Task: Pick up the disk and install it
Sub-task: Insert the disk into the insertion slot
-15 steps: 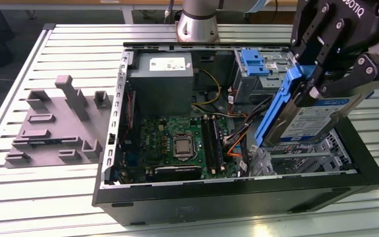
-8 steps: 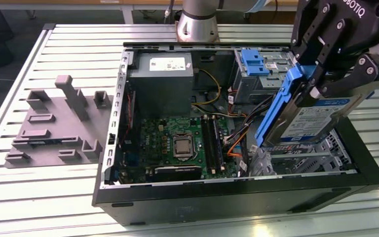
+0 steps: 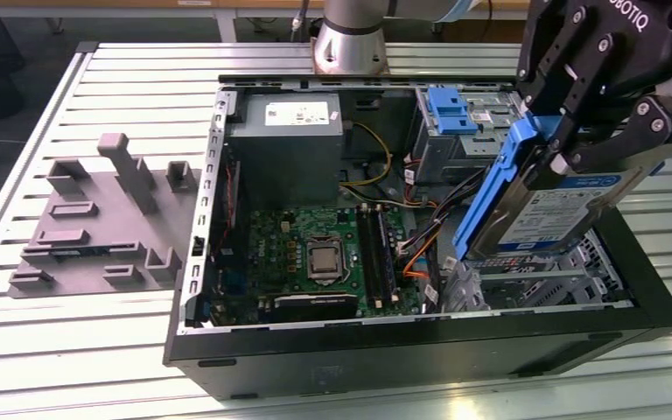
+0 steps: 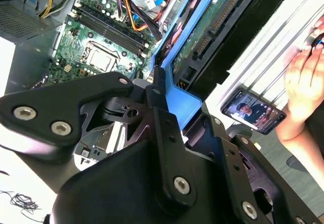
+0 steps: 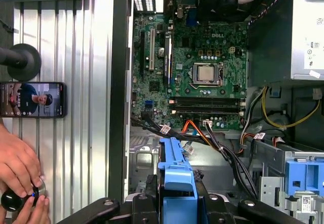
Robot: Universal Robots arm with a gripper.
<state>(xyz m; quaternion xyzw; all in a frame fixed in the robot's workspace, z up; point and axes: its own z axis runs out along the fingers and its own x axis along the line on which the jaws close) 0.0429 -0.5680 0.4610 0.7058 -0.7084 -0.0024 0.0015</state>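
Note:
The disk (image 3: 560,219), a silver-grey drive with a white-and-blue label and blue side rails, hangs tilted on edge over the metal drive cage (image 3: 523,282) at the front right corner of the open computer case (image 3: 430,343). My gripper (image 3: 572,150) is shut on its upper end. In the second wrist view the disk (image 4: 212,27) shows its green circuit side, and the gripper (image 4: 169,114) clamps across its blue rail. In the first wrist view the disk's blue rail (image 5: 177,176) sticks out from between the gripper (image 5: 177,210) fingers, above the case floor.
Inside the case lie the motherboard (image 3: 312,254), loose cables and a large grey metal box (image 3: 287,131). A bare blue bracket (image 3: 447,109) stands at the back. A grey fixture (image 3: 102,219) sits at the exterior view's left. A person's hands (image 5: 20,168) and a phone (image 5: 33,99) rest beside the case.

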